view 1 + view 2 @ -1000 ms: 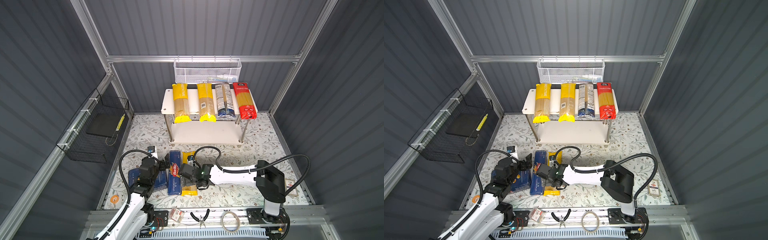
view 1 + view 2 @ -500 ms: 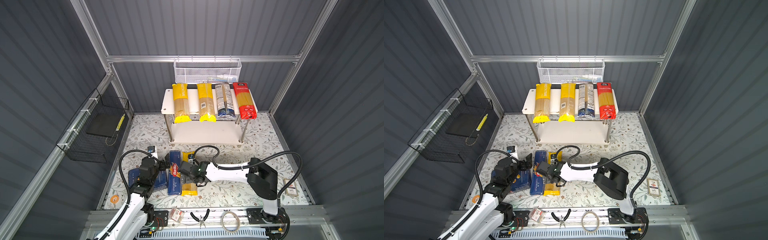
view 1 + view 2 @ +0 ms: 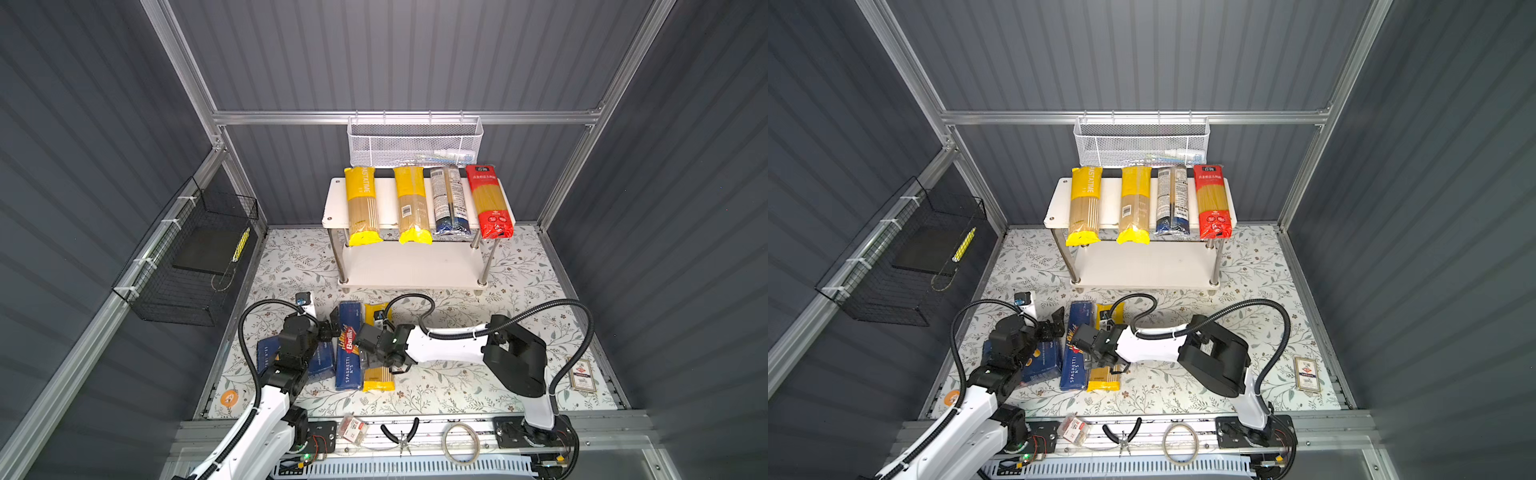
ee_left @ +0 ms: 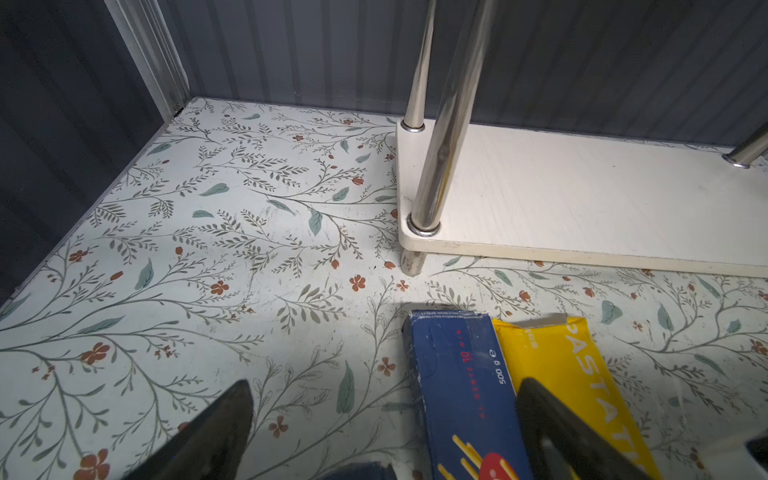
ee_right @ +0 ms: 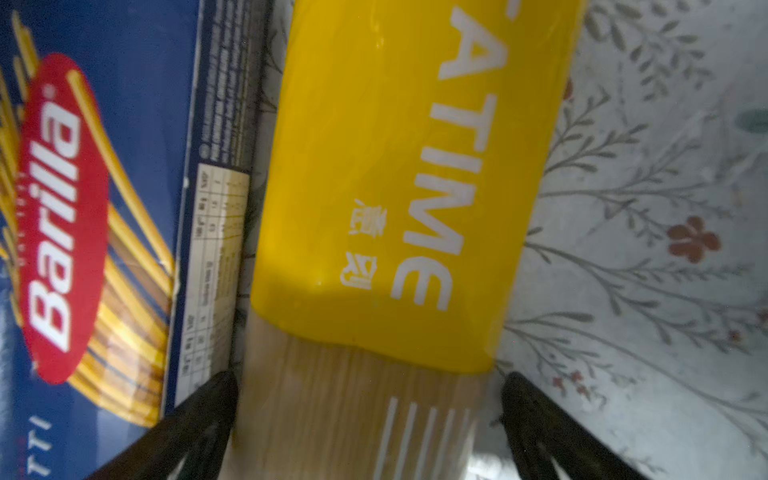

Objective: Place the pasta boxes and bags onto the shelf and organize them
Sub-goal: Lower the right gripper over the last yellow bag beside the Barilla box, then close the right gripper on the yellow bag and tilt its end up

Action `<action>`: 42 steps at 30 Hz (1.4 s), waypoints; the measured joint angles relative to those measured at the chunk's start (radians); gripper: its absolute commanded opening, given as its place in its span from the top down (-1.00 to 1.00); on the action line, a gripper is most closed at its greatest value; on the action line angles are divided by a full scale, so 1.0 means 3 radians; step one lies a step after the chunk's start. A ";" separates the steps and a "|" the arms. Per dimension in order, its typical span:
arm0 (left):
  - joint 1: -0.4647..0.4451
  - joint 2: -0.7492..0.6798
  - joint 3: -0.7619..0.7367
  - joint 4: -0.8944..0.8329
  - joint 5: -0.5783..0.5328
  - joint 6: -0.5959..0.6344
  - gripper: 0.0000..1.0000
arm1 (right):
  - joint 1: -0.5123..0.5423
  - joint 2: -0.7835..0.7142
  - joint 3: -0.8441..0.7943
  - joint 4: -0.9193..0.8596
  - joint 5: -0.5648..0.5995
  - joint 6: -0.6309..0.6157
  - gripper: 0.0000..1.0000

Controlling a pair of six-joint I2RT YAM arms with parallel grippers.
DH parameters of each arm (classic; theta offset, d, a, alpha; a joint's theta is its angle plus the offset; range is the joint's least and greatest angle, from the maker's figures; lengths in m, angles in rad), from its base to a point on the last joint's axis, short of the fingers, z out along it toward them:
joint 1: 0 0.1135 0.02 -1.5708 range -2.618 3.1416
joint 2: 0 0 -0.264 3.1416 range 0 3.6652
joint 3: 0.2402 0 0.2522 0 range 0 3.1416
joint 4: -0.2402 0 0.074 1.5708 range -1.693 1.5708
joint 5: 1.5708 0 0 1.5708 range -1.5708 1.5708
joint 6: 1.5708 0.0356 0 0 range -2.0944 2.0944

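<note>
Yellow pasta bag [image 5: 395,187] between the right gripper's [image 5: 368,382] parted jaws

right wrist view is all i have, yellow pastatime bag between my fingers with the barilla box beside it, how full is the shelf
Observer: Four pasta bags lie side by side across the top shelf.
Operator: and the lower one
Observer: The lower shelf holds nothing.
Operator: ok, anything else on the floor besides my two
Observer: A second blue box lies left of the Barilla box, partly hidden by the left arm, whose open, empty left gripper hovers beside them.
</note>
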 measured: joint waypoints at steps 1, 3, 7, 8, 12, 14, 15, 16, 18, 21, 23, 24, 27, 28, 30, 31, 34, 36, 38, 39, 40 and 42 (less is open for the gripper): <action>0.0000 0.0000 0.0000 0.0000 -0.0001 0.0001 -0.99 | -0.0006 0.0010 0.0018 -0.0008 -0.0013 -0.0003 -0.98; 0.0000 0.0000 0.0000 0.0000 -0.0001 0.0000 -0.99 | -0.0017 0.0022 0.0038 -0.0028 -0.0018 -0.0006 -0.98; 0.0000 0.0001 0.0000 0.0000 0.0000 0.0000 -0.99 | -0.0022 0.0022 0.0042 -0.0081 -0.0010 -0.0019 -0.98; 0.0000 0.0004 0.0000 0.0000 0.0000 0.0000 -0.99 | -0.0022 0.0020 0.0042 -0.0098 -0.0003 -0.0022 -0.98; 0.0000 0.0031 0.0000 0.0009 0.0010 0.0001 -0.99 | -0.0022 -0.0014 0.0022 -0.0215 0.0038 -0.0060 -0.98; 0.0000 0.0036 0.0000 0.0009 0.0010 0.0001 -0.99 | -0.0023 -0.0085 -0.0057 -0.0270 0.0069 -0.0074 -0.98; 0.0000 0.0034 0.0000 0.0009 0.0011 0.0000 -0.99 | -0.0025 -0.0131 -0.0114 -0.0278 0.0076 -0.0079 -0.98; 0.0000 0.0034 0.0000 0.0009 0.0011 0.0001 -0.99 | -0.0031 -0.0200 -0.0207 -0.0264 0.0076 -0.0094 -0.98; 0.0000 0.0034 0.0000 0.0009 0.0013 0.0000 -0.99 | -0.0038 -0.0373 -0.0445 -0.0192 0.0046 -0.0151 -0.98; 0.0000 0.0034 0.0000 0.0009 0.0013 0.0001 -0.99 | -0.0056 -0.0662 -0.0834 0.0020 -0.0099 -0.0329 -0.98; 0.0000 0.0034 0.0000 0.0009 0.0011 0.0000 -0.99 | -0.0058 -0.0774 -0.0958 0.0122 -0.0188 -0.0474 -0.98; 0.0000 0.0034 0.0000 0.0009 0.0011 0.0001 -0.99 | -0.0058 -0.0783 -0.0955 0.0137 -0.0207 -0.0535 -0.98; 0.0000 0.0034 0.0000 0.0009 0.0013 0.0001 -0.99 | -0.0058 -0.0739 -0.0839 0.0127 -0.0223 -0.0730 -0.98; 0.0000 0.0034 0.0000 0.0009 0.0013 0.0000 -0.99 | -0.0058 -0.0697 -0.0772 0.0106 -0.0216 -0.0795 -0.98; 0.0000 0.0034 0.0000 0.0009 0.0015 0.0001 -0.99 | -0.0058 -0.0605 -0.0657 0.0057 -0.0200 -0.0888 -0.98; 0.0000 0.0034 0.0000 0.0009 0.0020 0.0001 -0.99 | -0.0060 -0.0551 -0.0607 0.0036 -0.0184 -0.0936 -0.98; 0.0000 0.0034 0.0000 0.0009 0.0022 0.0001 -0.99 | -0.0060 -0.0411 -0.0496 -0.0069 -0.0132 -0.1010 -0.98; 0.0000 0.0034 0.0000 0.0009 0.0023 0.0001 -0.99 | -0.0060 -0.0376 -0.0481 -0.0116 -0.0104 -0.1016 -0.98; 0.0000 0.0034 0.0000 0.0009 0.0023 0.0001 -0.99 | -0.0058 -0.0365 -0.0481 -0.0146 -0.0081 -0.1003 -0.98; 0.0000 0.0034 0.0000 0.0009 0.0024 0.0001 -0.99 | -0.0058 -0.0359 -0.0481 -0.0149 -0.0069 -0.0987 -0.98; 0.0000 0.0036 0.0000 0.0009 0.0023 0.0001 -0.99 | -0.0058 -0.0352 -0.0481 -0.0155 -0.0058 -0.0963 -0.98; 0.0000 0.0039 0.0000 0.0009 0.0024 0.0001 -0.99 | -0.0058 -0.0346 -0.0481 -0.0177 -0.0039 -0.0905 -0.98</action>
